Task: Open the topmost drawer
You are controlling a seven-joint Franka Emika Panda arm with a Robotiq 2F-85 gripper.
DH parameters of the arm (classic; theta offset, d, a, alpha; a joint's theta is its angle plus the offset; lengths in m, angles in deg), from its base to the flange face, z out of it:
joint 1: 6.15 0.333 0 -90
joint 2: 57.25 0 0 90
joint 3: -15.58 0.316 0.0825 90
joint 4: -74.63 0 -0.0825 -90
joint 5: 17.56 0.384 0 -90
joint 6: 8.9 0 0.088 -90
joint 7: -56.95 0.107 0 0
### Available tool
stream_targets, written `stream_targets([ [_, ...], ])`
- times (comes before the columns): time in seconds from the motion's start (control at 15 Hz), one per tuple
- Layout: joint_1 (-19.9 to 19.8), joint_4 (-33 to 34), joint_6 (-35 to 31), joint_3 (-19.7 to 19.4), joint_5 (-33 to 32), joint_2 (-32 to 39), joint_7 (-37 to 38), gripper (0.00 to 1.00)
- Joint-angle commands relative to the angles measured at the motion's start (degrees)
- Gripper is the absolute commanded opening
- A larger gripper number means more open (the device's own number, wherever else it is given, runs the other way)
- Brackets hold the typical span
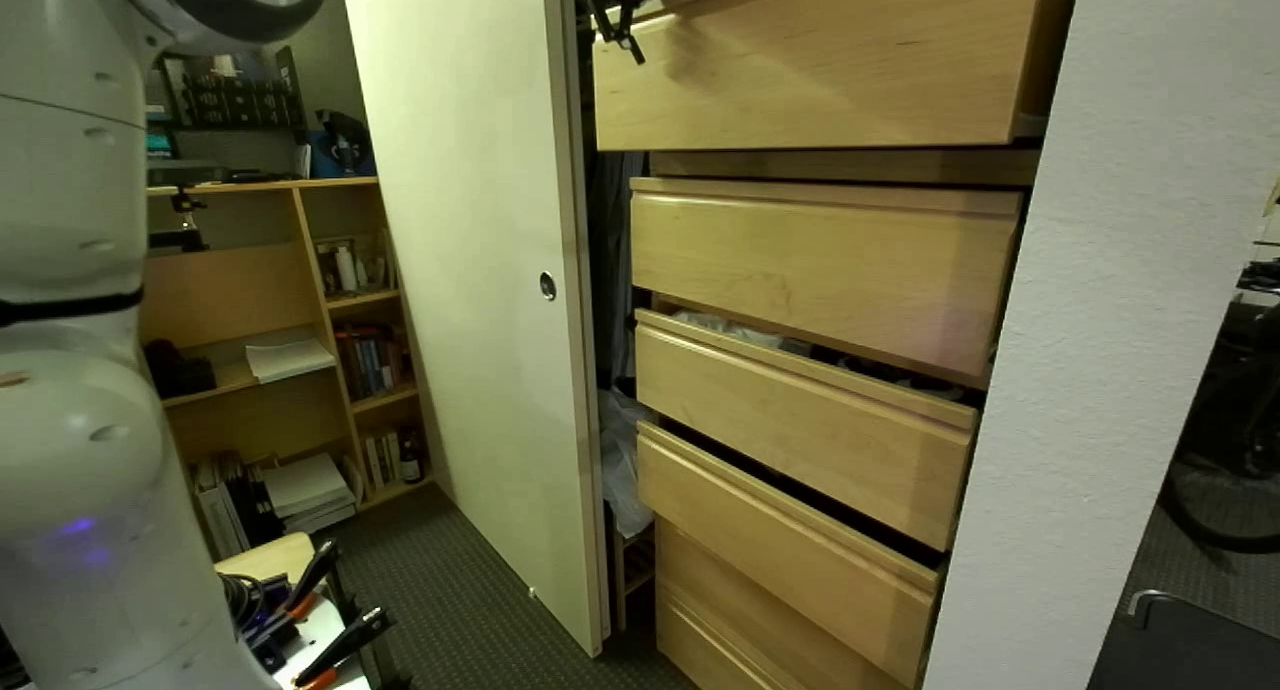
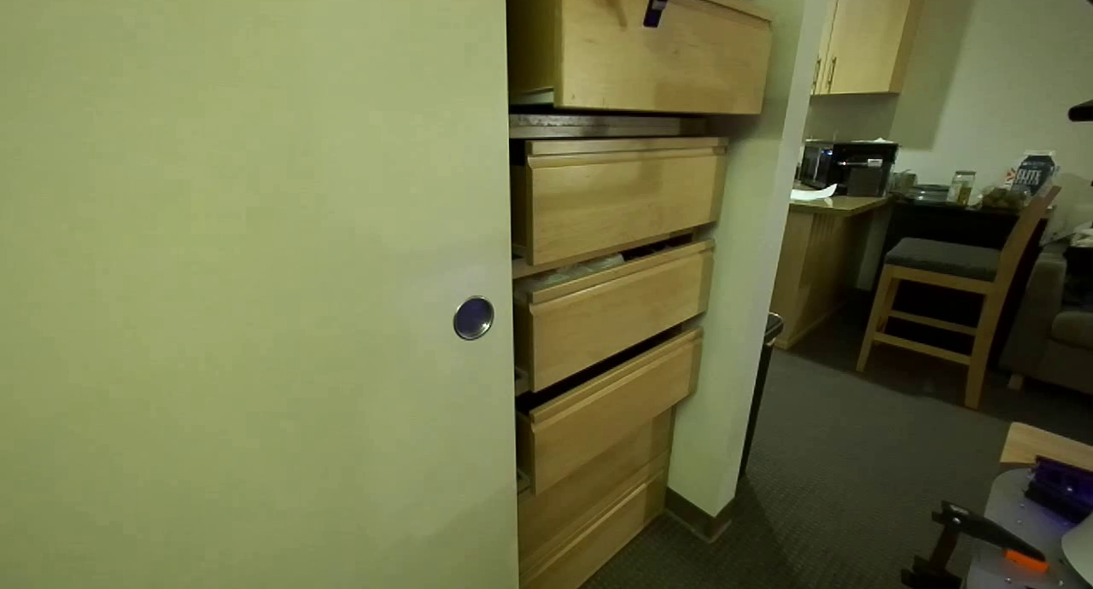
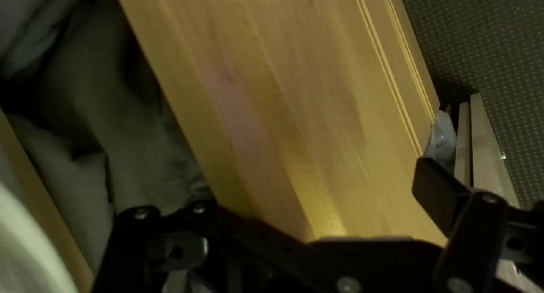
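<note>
Now the topmost drawer (image 1: 810,75) is sticking out above the other drawers (image 1: 800,425). By its top edge the gripper (image 1: 622,38) is hanging, fingers (image 3: 442,195) standing wide apart, likely holding nothing. Maybe it is picking that edge because the front is looking flat.

Both exterior views share the drawer stack (image 1: 805,290), from opposed angles. Wrist view looks down, near the topmost drawer (image 3: 276,114).
</note>
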Motion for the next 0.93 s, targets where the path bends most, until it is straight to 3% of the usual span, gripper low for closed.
stream_targets([
  [0.0, 0.4, -8.5, 0.8, 0.4, 0.7, -6.9, 2.9, 1.00],
  [0.87, 1.5, -25.7, 0.9, 0.8, 3.8, -20.8, 5.1, 1.00],
])
